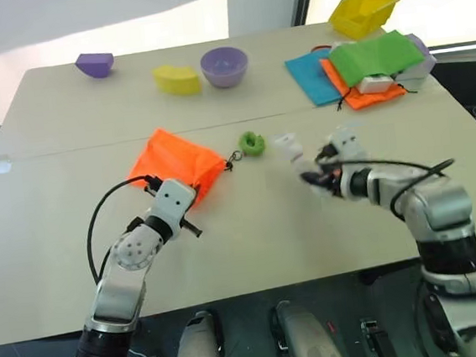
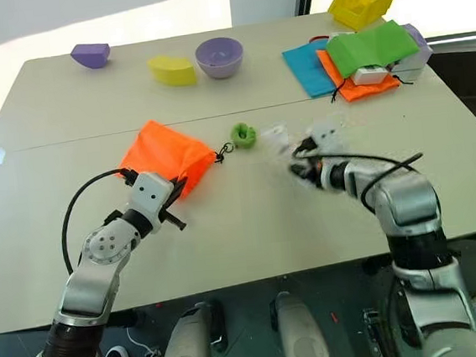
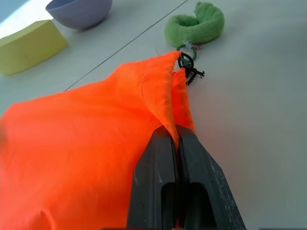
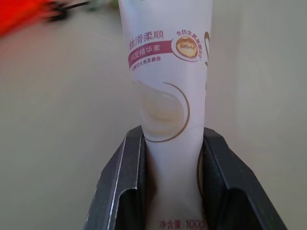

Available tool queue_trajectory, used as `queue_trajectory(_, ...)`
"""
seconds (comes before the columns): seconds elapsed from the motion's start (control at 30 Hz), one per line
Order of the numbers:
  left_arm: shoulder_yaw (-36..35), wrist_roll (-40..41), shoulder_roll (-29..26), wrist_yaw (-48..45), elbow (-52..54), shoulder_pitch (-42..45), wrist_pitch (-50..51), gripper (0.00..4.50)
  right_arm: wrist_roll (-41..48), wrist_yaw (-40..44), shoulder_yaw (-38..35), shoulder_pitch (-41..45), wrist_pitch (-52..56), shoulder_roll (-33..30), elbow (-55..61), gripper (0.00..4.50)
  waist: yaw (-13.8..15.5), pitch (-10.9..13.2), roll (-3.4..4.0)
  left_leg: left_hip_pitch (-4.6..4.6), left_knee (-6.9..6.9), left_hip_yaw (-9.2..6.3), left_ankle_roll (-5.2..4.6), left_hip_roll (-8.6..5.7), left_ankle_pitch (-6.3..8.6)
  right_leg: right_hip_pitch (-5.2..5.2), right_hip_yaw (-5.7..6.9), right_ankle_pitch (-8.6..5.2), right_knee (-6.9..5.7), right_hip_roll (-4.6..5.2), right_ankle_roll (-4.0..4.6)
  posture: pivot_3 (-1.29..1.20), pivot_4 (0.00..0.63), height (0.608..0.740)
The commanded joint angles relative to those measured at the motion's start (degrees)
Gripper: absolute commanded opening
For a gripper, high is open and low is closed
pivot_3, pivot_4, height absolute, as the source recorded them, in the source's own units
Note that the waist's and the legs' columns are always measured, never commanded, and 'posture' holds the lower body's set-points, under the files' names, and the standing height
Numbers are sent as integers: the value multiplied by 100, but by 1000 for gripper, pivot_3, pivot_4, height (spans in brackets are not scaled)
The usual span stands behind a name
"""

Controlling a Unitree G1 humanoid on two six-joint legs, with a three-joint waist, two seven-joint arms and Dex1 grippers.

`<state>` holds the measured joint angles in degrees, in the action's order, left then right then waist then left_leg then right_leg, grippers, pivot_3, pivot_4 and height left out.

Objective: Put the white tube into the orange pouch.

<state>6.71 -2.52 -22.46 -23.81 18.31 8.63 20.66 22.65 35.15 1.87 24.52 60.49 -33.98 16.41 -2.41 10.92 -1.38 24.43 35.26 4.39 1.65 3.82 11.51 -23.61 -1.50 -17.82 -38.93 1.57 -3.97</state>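
The orange pouch (image 1: 173,159) lies flat on the table left of centre, its dark cord running to a small green ring (image 1: 251,142). My left gripper (image 3: 173,132) is shut on the pouch's hem at the corner nearest the cord, pinching a fold of the fabric. The white tube (image 4: 165,72), printed in red and gold, sits squeezed between the fingers of my right gripper (image 4: 170,139). In the left eye view that gripper (image 1: 312,174) holds the tube (image 1: 288,147) just above the table, right of the green ring, with the tube angled toward the pouch.
Along the far edge stand a purple block (image 1: 95,64), a yellow block (image 1: 177,79) and a purple bowl (image 1: 225,66). At the far right are a yellow bin (image 1: 363,10) and stacked blue, orange and green cloths (image 1: 362,69) with a white boxy object.
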Motion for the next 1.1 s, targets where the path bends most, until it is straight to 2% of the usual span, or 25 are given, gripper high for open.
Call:
queue_trajectory(0.03, -1, -5, -28, -33, 192, 18, -107, 0, -266, 280, 171, -83, -637, -444, 96, 1332, 1, 1, -2, 0, 5, 1, 0, -1, 0, 1, 2, 0, 0, 3, 0, 0, 150, 740)
queue_trajectory(0.13, -3, -7, -44, -44, 189, 23, -117, 0, -134, 334, 107, -59, -770, -360, 10, 1332, -5, 3, -5, 1, 35, 3, 0, -1, 0, 9, 0, 1, 0, 8, 2, 0, 150, 740)
queue_trajectory(0.17, -11, -3, -52, -48, 194, 16, -117, 0, -220, 260, 131, -17, -861, -341, -36, 1604, -12, 3, -6, 0, 42, 2, 1, 1, 0, 12, -1, 2, 0, 8, 8, 0, 150, 740)
queue_trajectory(0.23, -24, 3, -60, -54, 203, 7, -112, 0, -411, 183, 231, 28, -1002, -374, -89, 2280, -11, 3, -5, -1, 49, 3, 1, 2, 0, 12, -5, 8, 0, 8, 14, 0, 150, 740)
queue_trajectory(0.33, -26, -3, -64, -63, 214, -8, -112, 0, -487, 236, 335, 78, -963, -454, -69, 3794, 1, 3, -5, 1, 58, 3, 1, 2, 0, 14, -5, 10, 0, 9, 14, 0, 150, 740)
queue_trajectory(0.43, -27, 3, -67, -83, 215, -19, -125, 0, -387, 247, 260, 125, -656, -537, 138, 3794, 9, 3, -6, 4, 60, 4, 1, 3, 0, 14, -6, 10, 0, 13, 14, 0, 150, 740)
queue_trajectory(0.6, -21, 3, -60, -95, 208, -50, -157, 0, -488, 371, 485, -24, -261, -1066, 536, 3794, 34, 3, -5, 6, 59, 2, 1, 5, 0, 13, -6, 10, 0, 16, 14, 0, 150, 740)
queue_trajectory(0.8, 22, 8, -47, -109, 158, -24, -196, 0, -319, 310, 328, 104, 542, -1232, 423, 3794, 19, 2, -6, 5, 63, 2, 0, 5, 0, 14, -11, 10, 0, 17, 16, 0, 150, 740)
queue_trajectory(0.93, 24, 29, -31, -113, 130, -20, -241, 0, -229, 162, 320, 109, 927, -1037, 369, 3794, 17, 2, -6, 6, 65, 3, 0, 6, 0, 14, -12, 10, 0, 20, 16, 0, 150, 740)
queue_trajectory(1.1, 17, 19, -33, -101, 140, -50, -250, 0, -282, -5, 382, 126, 854, -839, 271, 3794, 7, 2, -7, 5, 65, 2, 0, 5, 0, 14, -12, 10, 0, 18, 16, 0, 150, 740)
